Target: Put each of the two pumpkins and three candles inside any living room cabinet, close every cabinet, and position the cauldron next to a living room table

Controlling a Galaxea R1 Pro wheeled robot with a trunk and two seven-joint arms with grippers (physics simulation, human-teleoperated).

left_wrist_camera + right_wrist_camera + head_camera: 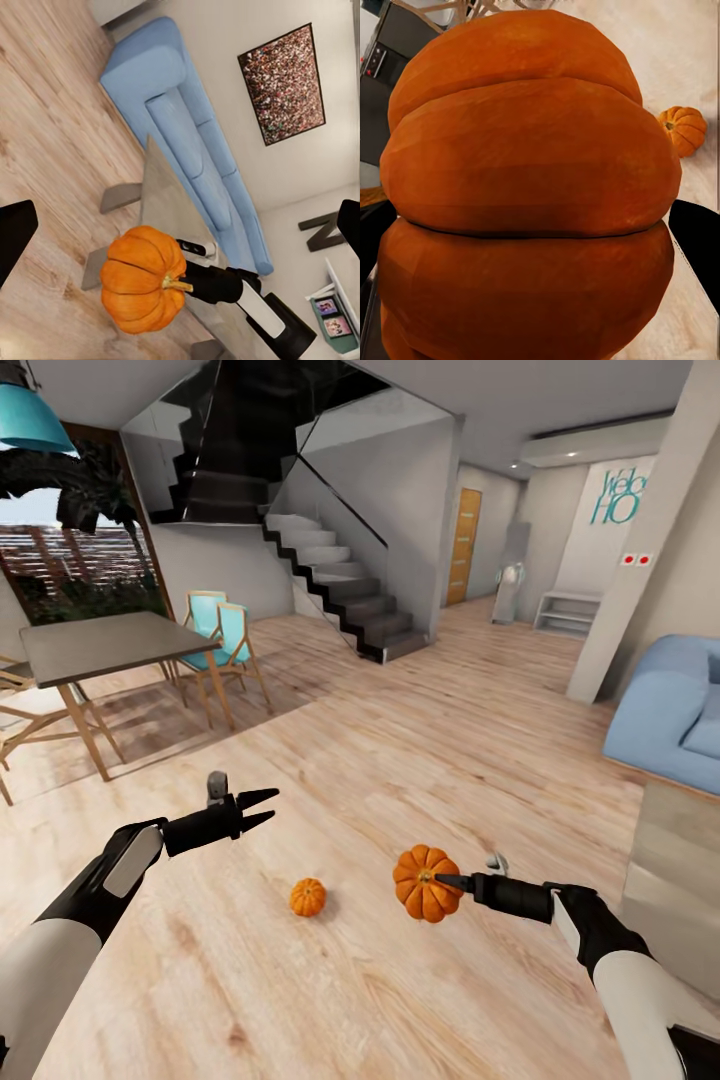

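Nearest the robot, the right hand (pixel 450 882) was clamped on the large, ribbed orange pumpkin (pixel 424 882), holding it clear of the pale wooden plank floor (pixel 400 740), apparently at the stalk end. The left hand (pixel 262 809) hovered empty on the other side, its two dark fingers spread apart. Between the arms and a little ahead, the small orange pumpkin (pixel 308 897) sat on the floor, well apart from either hand.

The large pumpkin looked stiff and smooth-skinned, probably fairly heavy for a pinch; its rounded ribs could slip, so a grip across the body or firmly about the stalk seemed safest. The small one should be light and easy to span across its middle.

The left wrist view gave what the head view lacked: the stalk (pixel 178 283) lying at the right hand's fingertips. It also showed the long pale-blue sofa (pixel 176 127) with a speckled dark-framed picture (pixel 283 82) on the wall behind it. The right wrist view showed the held pumpkin's skin close up and the small pumpkin beyond.

Farther off stood the grey-topped dining worktop (pixel 110 643) with turquoise chairs (pixel 225 630), then the dark staircase (pixel 340 580).
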